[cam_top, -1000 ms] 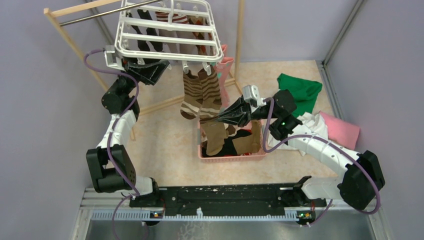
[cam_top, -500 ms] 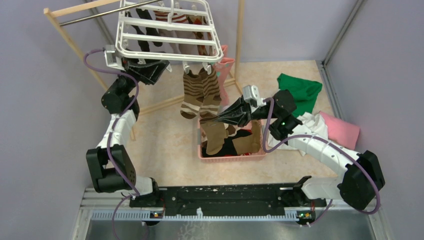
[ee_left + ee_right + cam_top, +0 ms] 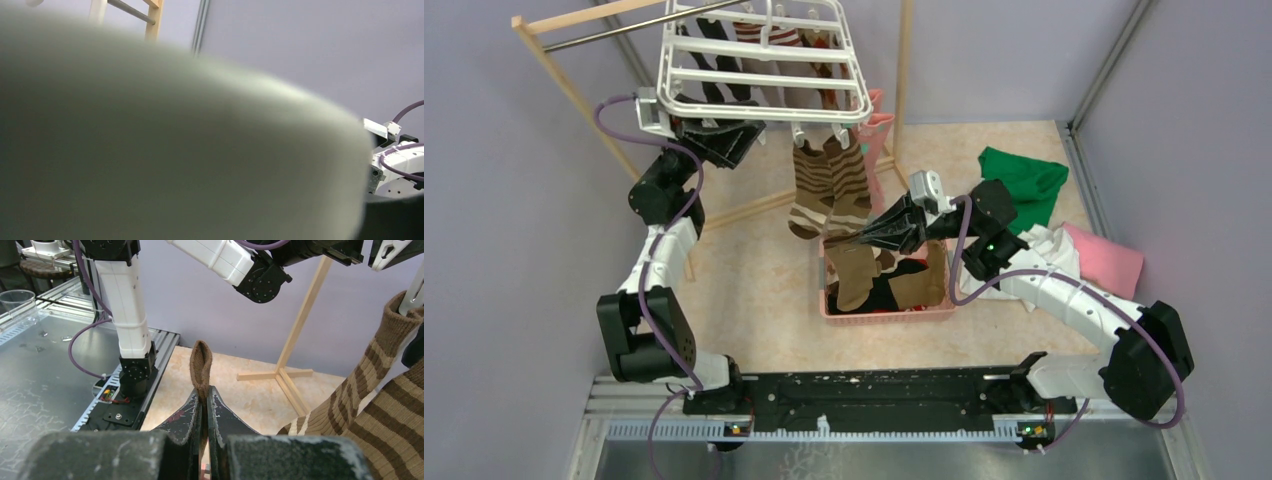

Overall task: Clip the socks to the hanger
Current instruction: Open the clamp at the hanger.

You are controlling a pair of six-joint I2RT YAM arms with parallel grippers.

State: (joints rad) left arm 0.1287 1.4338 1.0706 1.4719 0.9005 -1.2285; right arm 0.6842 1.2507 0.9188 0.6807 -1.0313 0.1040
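The white grid hanger point(image 3: 764, 62) hangs at the top from the rack's rod. Two brown-cream striped socks point(image 3: 829, 185) dangle from clips on its near edge, and darker socks show through the grid. My left gripper point(image 3: 732, 138) sits right under the hanger's near-left edge; its jaws are hidden, and a blurred pale surface fills the left wrist view. My right gripper point(image 3: 866, 236) is shut on a plain brown sock point(image 3: 854, 275), which hangs over the pink basket point(image 3: 889, 313). In the right wrist view the sock's cuff point(image 3: 201, 365) sticks up from the right gripper point(image 3: 204, 392), with the striped socks point(image 3: 380, 405) close on the right.
A wooden rack point(image 3: 559, 75) with a metal rod holds the hanger; its foot point(image 3: 754, 205) crosses the floor. The basket holds black and brown socks. Green cloth point(image 3: 1024, 180), white cloth point(image 3: 1049, 250) and pink cloth point(image 3: 1109, 260) lie at the right.
The hanger, the left gripper and the striped socks have shifted slightly to the right. The right gripper keeps holding the brown sock in place.
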